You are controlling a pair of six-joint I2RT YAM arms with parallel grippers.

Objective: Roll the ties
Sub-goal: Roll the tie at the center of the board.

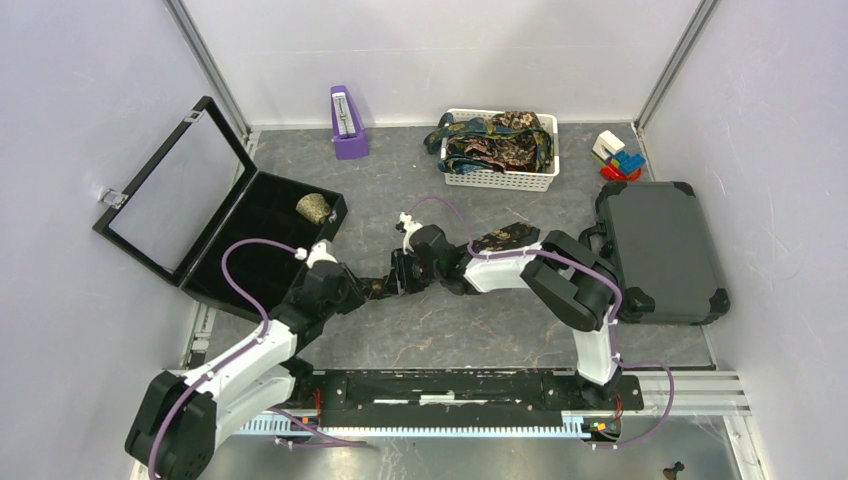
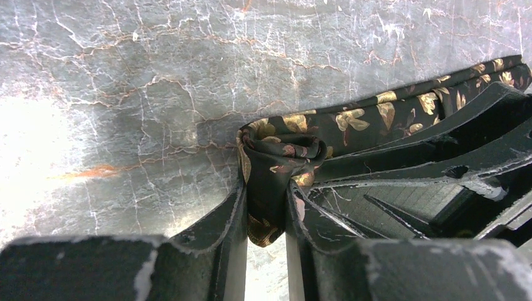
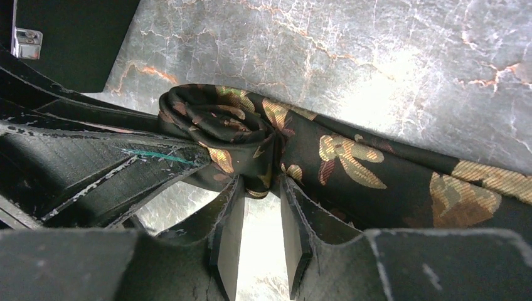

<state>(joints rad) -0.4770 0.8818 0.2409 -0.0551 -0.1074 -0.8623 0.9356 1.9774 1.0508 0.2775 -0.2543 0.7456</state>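
From above I count two arms and one tie (image 1: 505, 238) on the table, with a heap more in the white basket (image 1: 500, 183) at 12 o'clock; both arms reach low toward the centre, left pincer (image 1: 378, 288) and right pincer (image 1: 402, 272) meeting at the tie's rolled end. My left wrist view shows the left pincer (image 2: 266, 191) pinching the small roll, the tie (image 2: 376, 116) running off toward 2 o'clock. My right wrist view shows the right pincer (image 3: 260, 185) opening around the roll's lower fold, the tie (image 3: 351, 157) trailing toward 4 o'clock.

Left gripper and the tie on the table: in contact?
Touching. The left wrist view shows the left gripper shut on the tie, with the tie's rolled end squeezed between the jaws and no gap on either side.
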